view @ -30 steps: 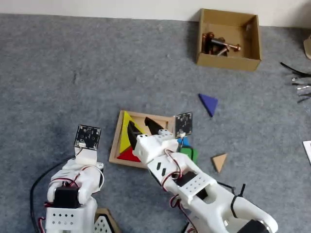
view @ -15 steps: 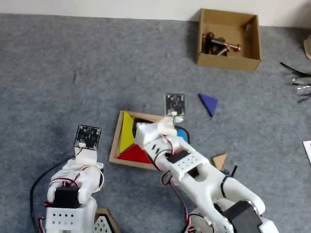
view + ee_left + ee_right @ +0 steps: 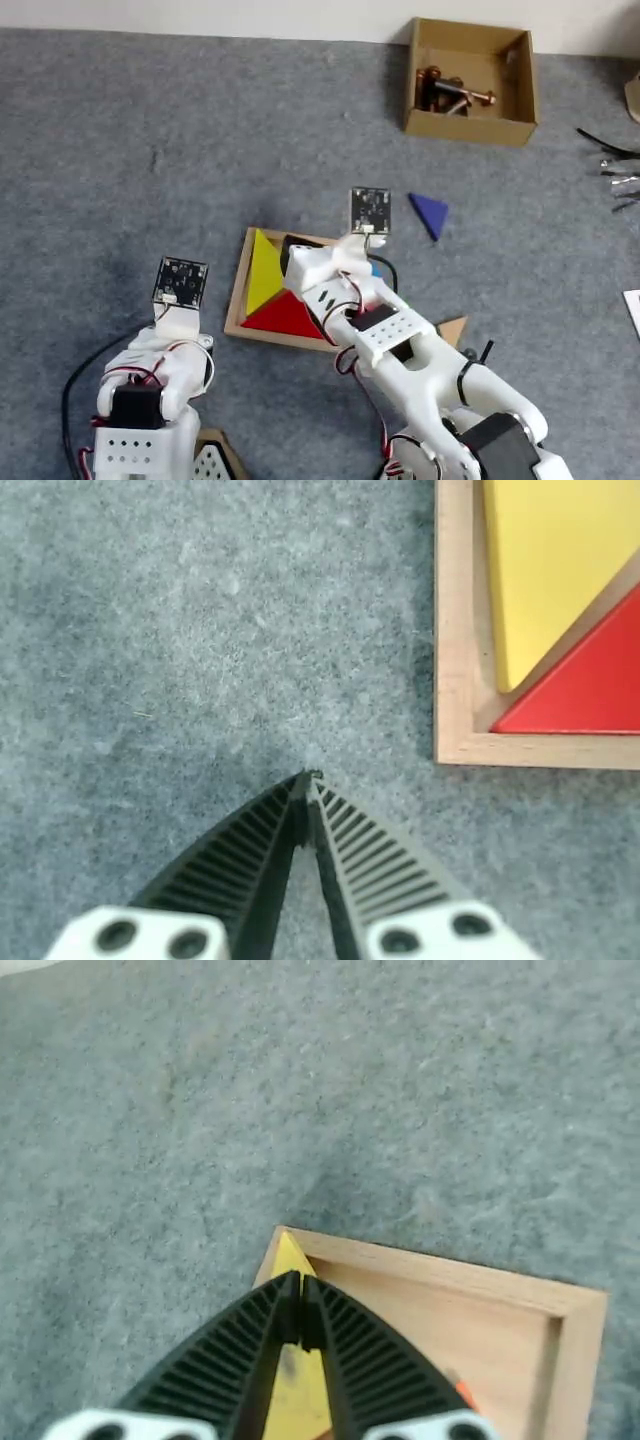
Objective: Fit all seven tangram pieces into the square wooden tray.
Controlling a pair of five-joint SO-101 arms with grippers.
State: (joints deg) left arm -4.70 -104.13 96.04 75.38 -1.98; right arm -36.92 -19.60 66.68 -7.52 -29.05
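The square wooden tray (image 3: 237, 300) lies mid-table with a yellow triangle (image 3: 262, 272) and a red triangle (image 3: 281, 316) in its left half. My right arm stretches over the tray's right half and hides what lies there; a sliver of a blue piece (image 3: 377, 268) shows beside it. My right gripper (image 3: 296, 1280) is shut and empty above the yellow triangle's tip (image 3: 289, 1252), near a corner of the tray (image 3: 450, 1272). A dark blue triangle (image 3: 430, 213) and a tan triangle (image 3: 452, 332) lie on the carpet right of the tray. My left gripper (image 3: 305, 778) is shut and empty over carpet beside the tray's corner (image 3: 455, 695).
An open cardboard box (image 3: 470, 118) with metal parts stands at the back right. Cables (image 3: 610, 160) and a white sheet (image 3: 633, 305) lie at the right edge. A wooden object (image 3: 218, 452) sits by the left arm's base.
My right arm has stretched farther across the tray toward the back, and its fingers, spread a second ago, have come together. The left arm has kept still.
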